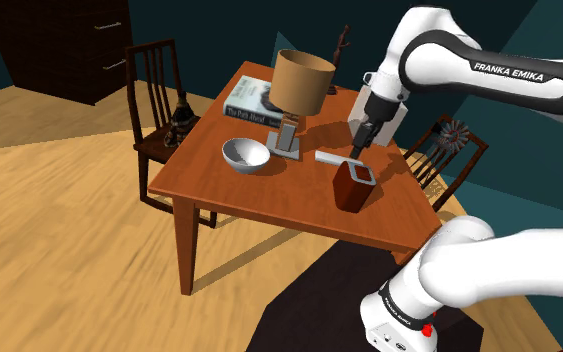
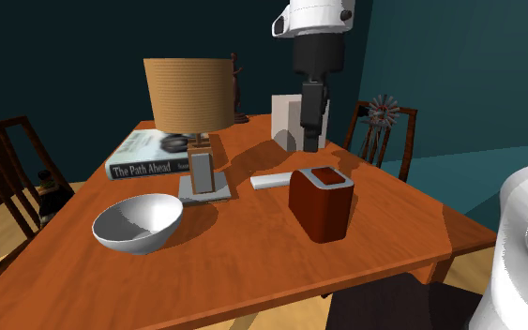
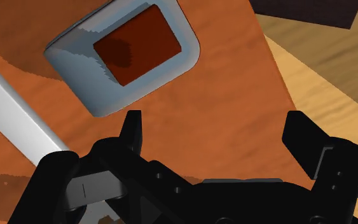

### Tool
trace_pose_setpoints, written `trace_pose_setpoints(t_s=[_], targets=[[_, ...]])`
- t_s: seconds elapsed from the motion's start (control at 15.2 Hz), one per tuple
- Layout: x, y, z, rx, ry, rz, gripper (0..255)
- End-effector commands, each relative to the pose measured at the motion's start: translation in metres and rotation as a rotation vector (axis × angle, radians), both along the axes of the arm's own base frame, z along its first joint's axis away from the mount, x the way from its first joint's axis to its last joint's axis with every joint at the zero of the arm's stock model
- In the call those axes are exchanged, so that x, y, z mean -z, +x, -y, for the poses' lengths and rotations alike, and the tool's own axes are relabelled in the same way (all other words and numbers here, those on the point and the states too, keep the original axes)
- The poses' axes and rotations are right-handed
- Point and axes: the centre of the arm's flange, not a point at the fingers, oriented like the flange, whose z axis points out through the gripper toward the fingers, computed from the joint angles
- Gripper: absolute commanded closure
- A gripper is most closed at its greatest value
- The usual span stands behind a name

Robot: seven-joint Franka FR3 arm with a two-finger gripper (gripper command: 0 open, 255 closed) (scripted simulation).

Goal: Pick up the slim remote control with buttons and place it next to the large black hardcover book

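Seen from the wrist, the gripper (image 3: pixel 215 130) has its two black fingers (image 3: pixel 131 130) spread wide, with bare table (image 3: pixel 234 83) between them. Just beyond them stands a reddish-brown container (image 3: pixel 130 54) with a grey rim. Beside it lies the remote (image 3: pixel 18 114), drawn as a plain pale-grey bar.

The second exterior view adds height. There the gripper (image 2: pixel 310 142) hangs above the table, clear of the remote (image 2: pixel 271 180) and at about 1 o'clock from it. The remote lies flat just beside the container (image 2: pixel 323 202), at its 10 o'clock. Its long axis runs nearly 9-to-3, and I cannot tell which end is the front. A bowl (image 2: pixel 138 222) sits at its 8 o'clock. Farther off, a lamp (image 2: pixel 191 103) stands between the remote and the book (image 2: pixel 144 155), whose spine reads "The Path Ahead".

In the shoulder view the book (image 1: pixel 254 98) lies at 10 o'clock from the remote (image 1: pixel 331 158), well apart.
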Motion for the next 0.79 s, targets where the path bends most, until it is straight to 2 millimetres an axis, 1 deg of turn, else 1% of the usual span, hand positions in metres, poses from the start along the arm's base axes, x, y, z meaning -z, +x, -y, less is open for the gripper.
trace_pose_setpoints(t_s=[0.0, 0.33, 0.73], targets=[[0.015, 0.009, 0.022, -0.033, 0.002, 0.002, 0], [0.049, 0.031, 0.076, -0.11, 0.01, 0.004, 0], [0.09, 0.061, 0.137, -0.202, 0.019, 0.007, 0]])
